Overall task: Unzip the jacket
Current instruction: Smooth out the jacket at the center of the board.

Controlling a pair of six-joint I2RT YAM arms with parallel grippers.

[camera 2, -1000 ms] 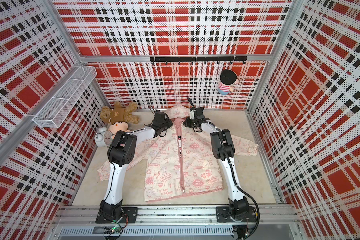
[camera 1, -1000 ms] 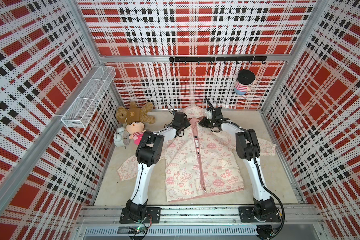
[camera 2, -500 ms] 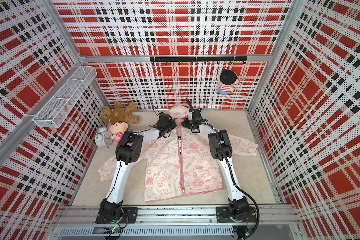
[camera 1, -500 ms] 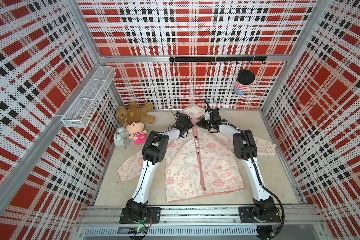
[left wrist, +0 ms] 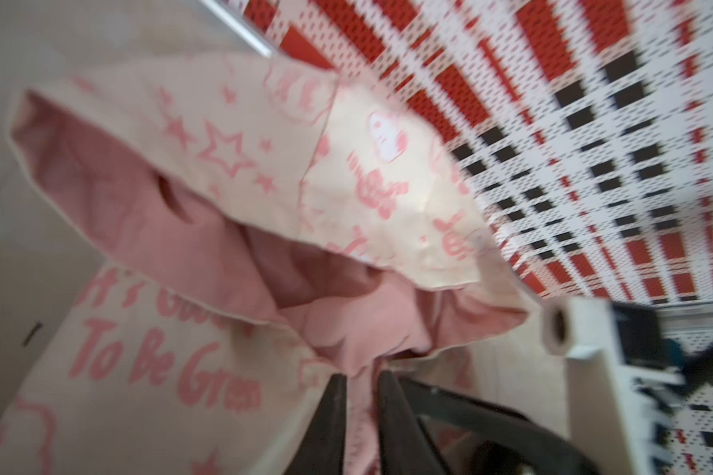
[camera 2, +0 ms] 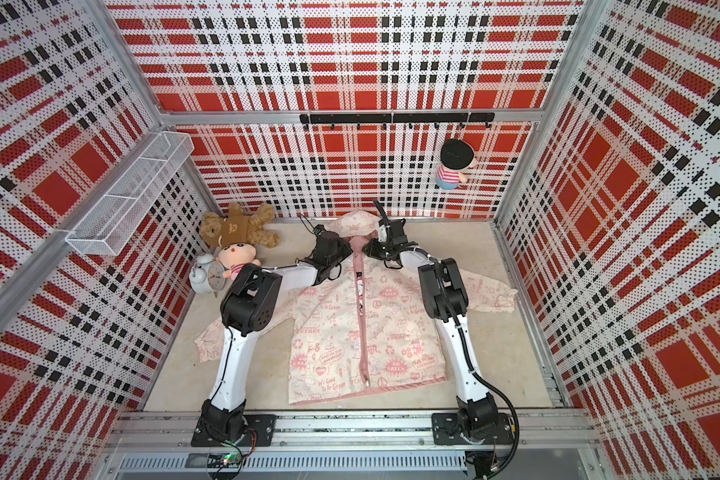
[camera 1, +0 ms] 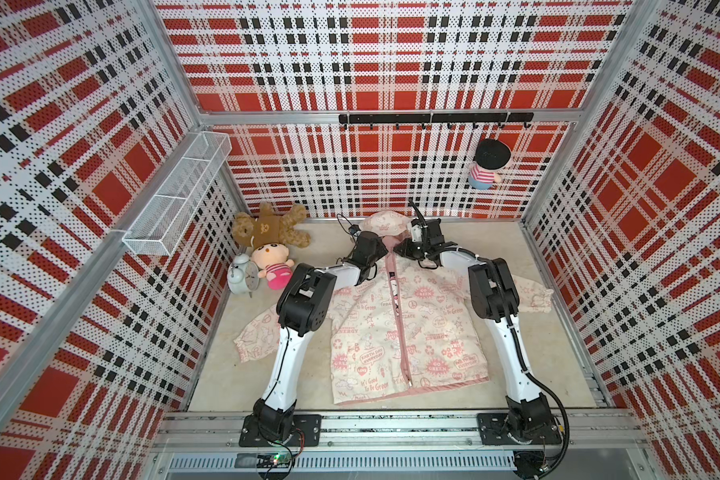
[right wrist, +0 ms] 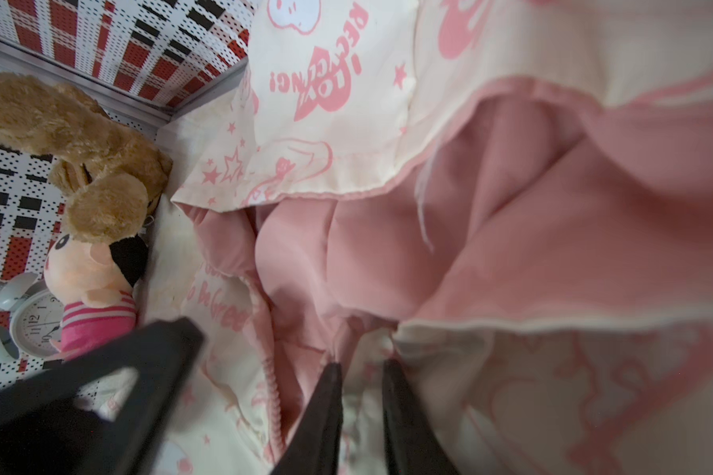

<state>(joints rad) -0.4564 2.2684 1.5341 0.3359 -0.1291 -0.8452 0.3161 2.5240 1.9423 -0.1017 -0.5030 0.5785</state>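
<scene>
Cream jacket [camera 1: 408,332] zipped, flat | collar [camera 1: 391,244] between left tool [left wrist: 363,382] and right tool [right wrist: 361,370] | jaws nearly together, grip unclear

Jkt [camera 2: 333,332] flat, front up (zipped)

This is a robot test cell dressed up as a child's room. An aluminium frame [camera 1: 267,119] holds perforated panels [camera 1: 391,62] printed in red, black and white plaid on 3 sides, around a beige floor [camera 1: 537,353]. 2 white-and-black arms [camera 1: 285,361] are bolted to a metal rail [camera 1: 391,426] along the open side. The props are nursery ones: a wire basket [camera 1: 175,195] on a side wall, a hook bar [camera 1: 433,118] on the back wall with a doll [camera 1: 485,166] hanging from it, and a teddy [camera 1: 267,228], a pink doll [camera 1: 273,266] and a clock [camera 1: 242,276] in a corner. A child's jacket [camera 1: 391,332] is spread on the floor.
</scene>
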